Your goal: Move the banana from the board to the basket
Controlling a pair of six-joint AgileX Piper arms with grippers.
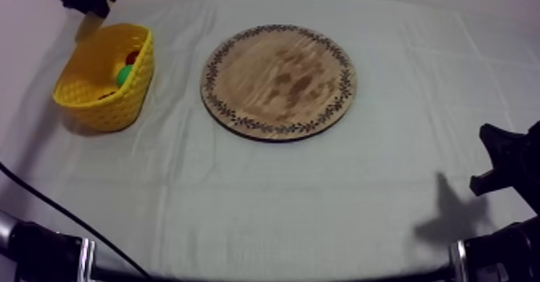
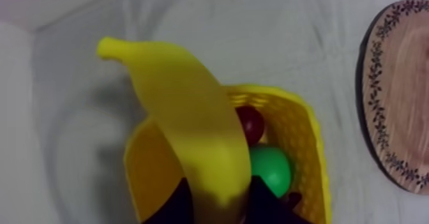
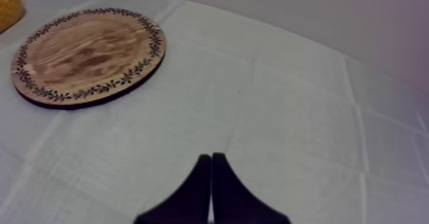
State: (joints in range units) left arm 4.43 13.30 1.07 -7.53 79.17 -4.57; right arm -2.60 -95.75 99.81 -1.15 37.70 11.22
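Note:
The yellow banana (image 2: pixel 185 124) hangs over the yellow basket (image 2: pixel 306 150), its stem end pointing away from me, and my left gripper (image 2: pixel 220 204) is shut on its lower end. From above, the left gripper (image 1: pixel 84 0) is at the far left, just beyond the basket (image 1: pixel 104 84), with the banana (image 1: pixel 87 26) dangling at the back rim. The round wooden board (image 1: pixel 277 80) lies bare at the table's middle. My right gripper (image 3: pixel 211 156) is shut on nothing, low over the cloth to the right of the board (image 3: pixel 89 54).
Inside the basket lie a small red fruit (image 2: pixel 251 123) and a green pear (image 2: pixel 271 169). My right arm (image 1: pixel 506 161) sits at the right edge of the table. The board's patterned rim (image 2: pixel 383 131) lies to the right of the basket.

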